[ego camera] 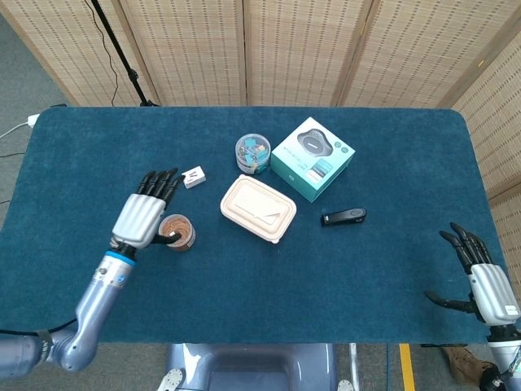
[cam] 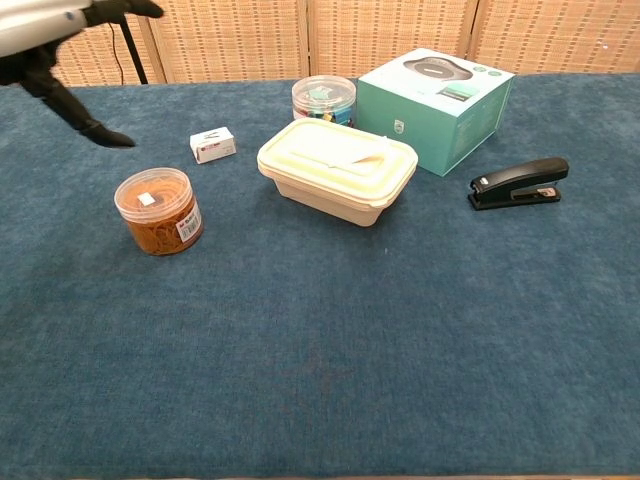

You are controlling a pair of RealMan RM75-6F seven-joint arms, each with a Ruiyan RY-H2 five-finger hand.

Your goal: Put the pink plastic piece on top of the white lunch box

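Note:
The white lunch box (ego camera: 258,208) (cam: 338,170) sits mid-table with its lid on. A pale pink plastic piece (ego camera: 267,213) (cam: 366,157) lies flat on the lid. My left hand (ego camera: 145,213) (cam: 60,40) hovers well left of the box, above the brown jar, fingers spread and holding nothing. My right hand (ego camera: 485,281) hovers open at the table's right front corner, seen only in the head view.
A clear jar of brown rubber bands (cam: 158,210) stands left of the box. A small white box (cam: 214,145), a clear tub of clips (cam: 323,99) and a teal carton (cam: 438,94) lie behind. A black stapler (cam: 518,182) lies to the right.

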